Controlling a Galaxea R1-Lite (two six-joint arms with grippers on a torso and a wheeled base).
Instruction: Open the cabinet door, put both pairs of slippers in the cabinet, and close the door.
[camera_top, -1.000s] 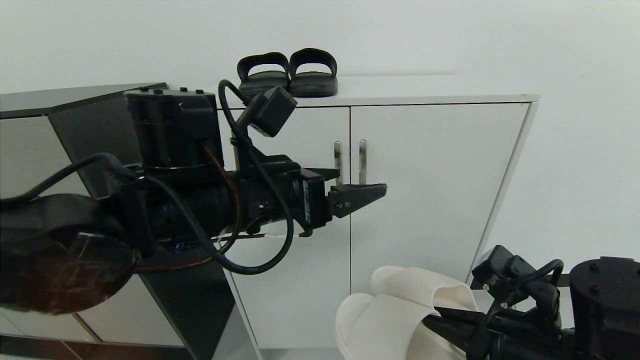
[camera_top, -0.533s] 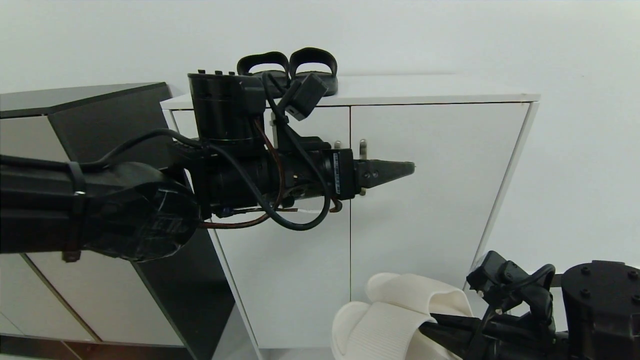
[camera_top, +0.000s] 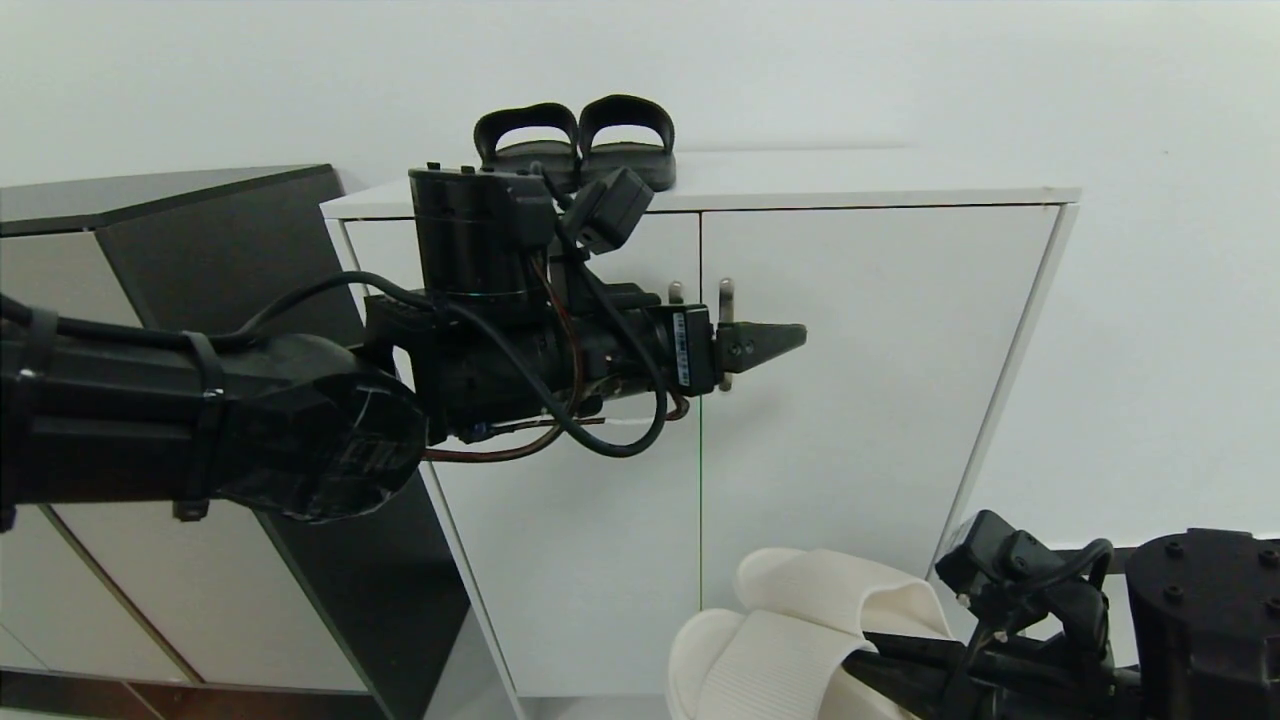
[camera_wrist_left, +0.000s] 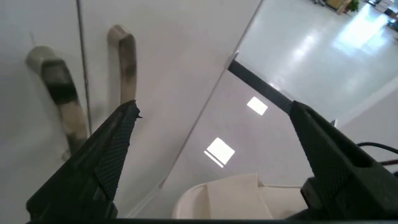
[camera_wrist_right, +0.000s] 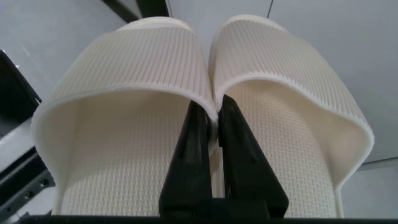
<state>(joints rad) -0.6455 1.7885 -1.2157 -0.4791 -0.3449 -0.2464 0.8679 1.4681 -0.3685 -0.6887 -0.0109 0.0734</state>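
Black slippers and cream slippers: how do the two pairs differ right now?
The black slippers are dark, while the cream slippers are pale with ribbed straps. The black slippers stand on the cabinet top. The cream slippers are held low in front of the doors, pinched together at their inner strap edges by the right gripper. Both are slide pairs, lying side by side, outside the cabinet.

- Left arm (camera_top: 300, 440): matte black casing, two black straps.
- Joint housing (camera_top: 480, 240): black cylinder, small screws on top.
- Black cable (camera_top: 610, 445) and reddish-brown wire (camera_top: 500, 455) loop beneath.
- White label strip (camera_top: 683, 350) at wrist.
- Left gripper (camera_top: 785, 340): tapered black fingers (camera_wrist_left: 112, 162), stippled faces.
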